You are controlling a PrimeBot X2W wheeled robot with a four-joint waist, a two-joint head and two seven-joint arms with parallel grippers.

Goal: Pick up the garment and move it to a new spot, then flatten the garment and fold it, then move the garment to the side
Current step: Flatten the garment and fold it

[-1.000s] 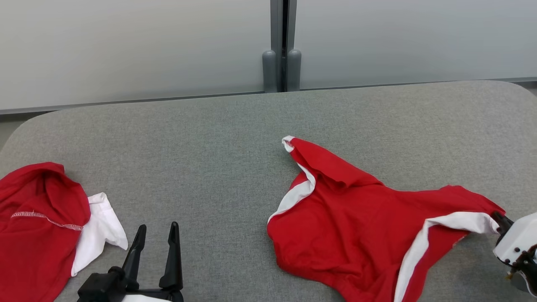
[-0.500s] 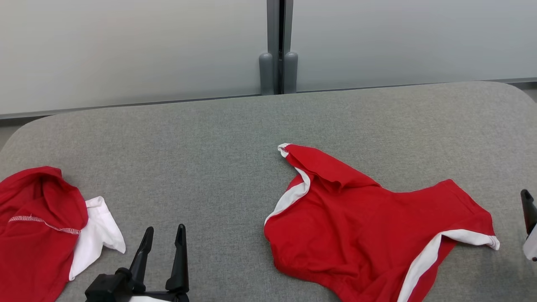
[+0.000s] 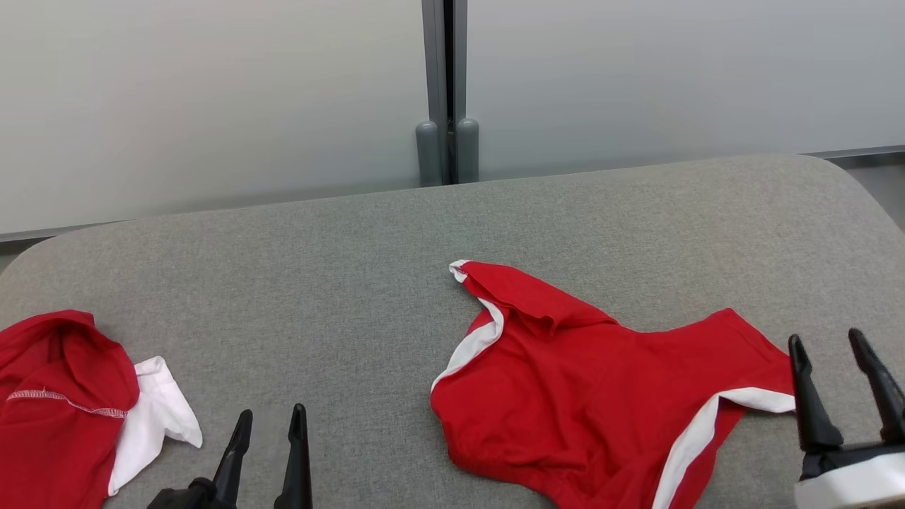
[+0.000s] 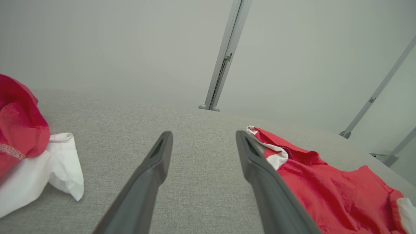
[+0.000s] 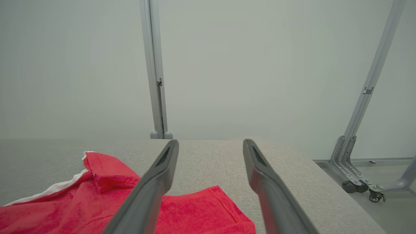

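A red garment with white trim (image 3: 601, 396) lies loosely spread on the grey table (image 3: 339, 283), right of centre; the left wrist view shows the garment (image 4: 325, 188) at lower right, the right wrist view shows the garment (image 5: 97, 201) at lower left. My right gripper (image 3: 827, 346) stands open at the lower right, beside the garment's right edge, nothing between its fingers (image 5: 260, 175). My left gripper (image 3: 272, 420) is open at the bottom left, over bare table, its fingers (image 4: 156, 162) empty.
A second red and white garment (image 3: 63, 403) lies bunched at the table's left edge, and this second garment (image 4: 22, 143) sits left of my left fingers. A pale partition wall with a grey post (image 3: 445, 92) stands behind the table. The table's rounded right corner (image 3: 848, 184) drops to floor.
My right gripper let go of the garment's white-trimmed right corner, opened, and pulled back. The corner dropped flat onto the table. The camera tilted, shifting the whole picture.
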